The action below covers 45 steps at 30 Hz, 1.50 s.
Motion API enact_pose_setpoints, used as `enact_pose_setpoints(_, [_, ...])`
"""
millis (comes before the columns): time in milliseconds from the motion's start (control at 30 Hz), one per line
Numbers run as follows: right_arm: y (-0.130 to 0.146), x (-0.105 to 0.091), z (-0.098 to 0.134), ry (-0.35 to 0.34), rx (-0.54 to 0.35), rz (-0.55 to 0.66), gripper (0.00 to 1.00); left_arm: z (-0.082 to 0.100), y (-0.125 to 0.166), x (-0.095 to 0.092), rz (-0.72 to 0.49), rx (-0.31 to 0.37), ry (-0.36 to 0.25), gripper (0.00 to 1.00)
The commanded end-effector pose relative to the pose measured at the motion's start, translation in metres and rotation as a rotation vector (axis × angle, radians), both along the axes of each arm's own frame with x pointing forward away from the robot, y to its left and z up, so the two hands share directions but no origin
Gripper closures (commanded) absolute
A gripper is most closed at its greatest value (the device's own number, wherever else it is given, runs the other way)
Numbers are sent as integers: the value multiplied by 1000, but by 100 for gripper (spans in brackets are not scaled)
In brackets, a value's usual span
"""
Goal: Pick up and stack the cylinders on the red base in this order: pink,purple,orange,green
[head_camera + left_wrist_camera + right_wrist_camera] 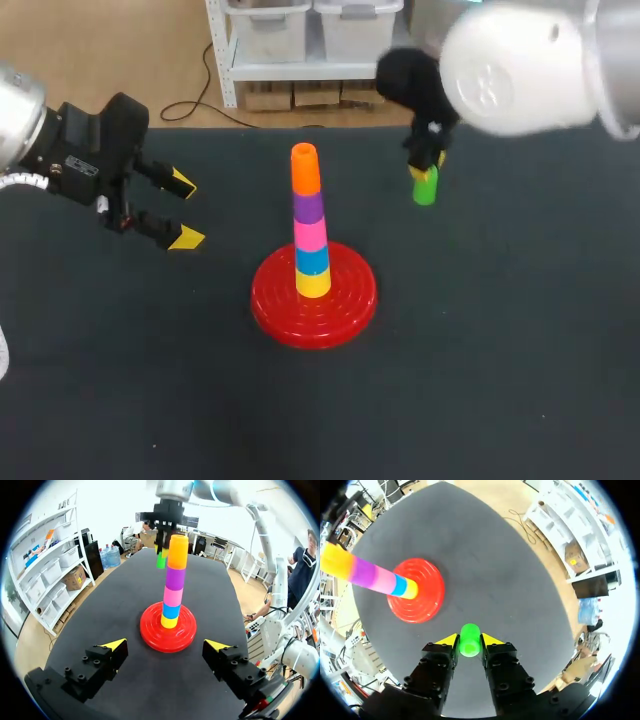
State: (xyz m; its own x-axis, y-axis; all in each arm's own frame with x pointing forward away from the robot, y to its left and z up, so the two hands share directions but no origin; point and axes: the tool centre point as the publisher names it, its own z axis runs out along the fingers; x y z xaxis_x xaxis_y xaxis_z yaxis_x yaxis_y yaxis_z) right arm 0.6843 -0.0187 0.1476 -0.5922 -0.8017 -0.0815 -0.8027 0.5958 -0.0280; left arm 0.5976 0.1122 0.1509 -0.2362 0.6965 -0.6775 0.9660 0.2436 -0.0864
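On the red base (pixel 315 300) stands a stack of cylinders: yellow, blue, pink (pixel 310 233), purple (pixel 308 206) and orange (pixel 305 168) on top. My right gripper (pixel 428 160) is shut on the green cylinder (pixel 425 187) at the back right of the base; in the right wrist view the green cylinder (pixel 469 640) sits between both yellow fingertips of the right gripper (pixel 468 640). My left gripper (pixel 184 210) stands open and empty to the left of the base. From the left wrist, the left gripper (pixel 167 646) faces the red base (pixel 168 630) and the stack.
The table (pixel 480 360) is covered in a dark mat. Nothing else lies on it around the base.
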Motion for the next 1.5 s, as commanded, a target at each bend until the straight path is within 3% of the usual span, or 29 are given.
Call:
enact_pose_setpoints(33, [10,-8,45,-10,4,28,100,-1,0,0,0,-2,-2,0])
enact_pose_setpoints(300, [47,-22,103,-53,27,154,100,-1,0,0,0,-2,-2,0])
enact_pose_setpoints(467, [75,-35,125,-93,38,255,100,-1,0,0,0,-2,-2,0])
enact_pose_setpoints(833, [117,-50,140,-110,39,407,100,-1,0,0,0,-2,-2,0])
enact_pose_setpoints(1200, [130,-64,151,-111,57,475,100,-1,0,0,0,-2,-2,0])
enact_pose_setpoints(1500, [137,-71,144,-83,41,512,100,-1,0,0,0,-2,-2,0])
